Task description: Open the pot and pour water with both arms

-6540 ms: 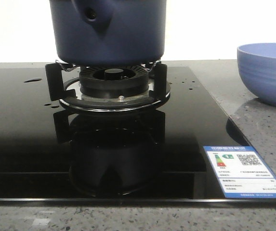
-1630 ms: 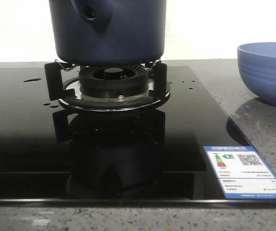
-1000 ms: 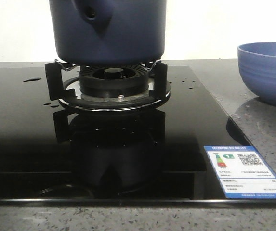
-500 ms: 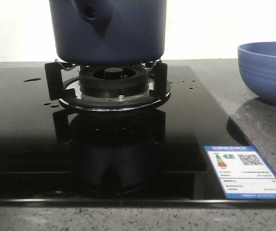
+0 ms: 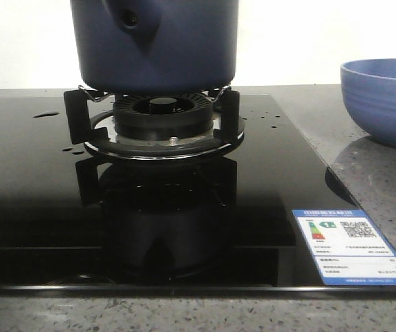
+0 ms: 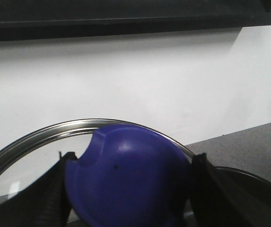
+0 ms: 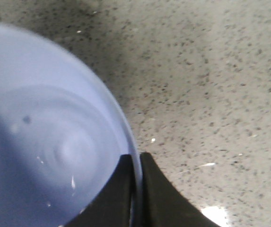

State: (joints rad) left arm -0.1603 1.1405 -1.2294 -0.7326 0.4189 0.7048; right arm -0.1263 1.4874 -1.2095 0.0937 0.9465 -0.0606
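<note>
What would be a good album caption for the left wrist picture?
Left pincer closed on the blue knob of a steel-rimmed glass lid, against a white wall.

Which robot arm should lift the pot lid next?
Neither: it's already held up off the pot by the left. Its fingers already sit on either side of the lid's blue knob, while the right gripper is clamped on the bowl's rim.
</note>
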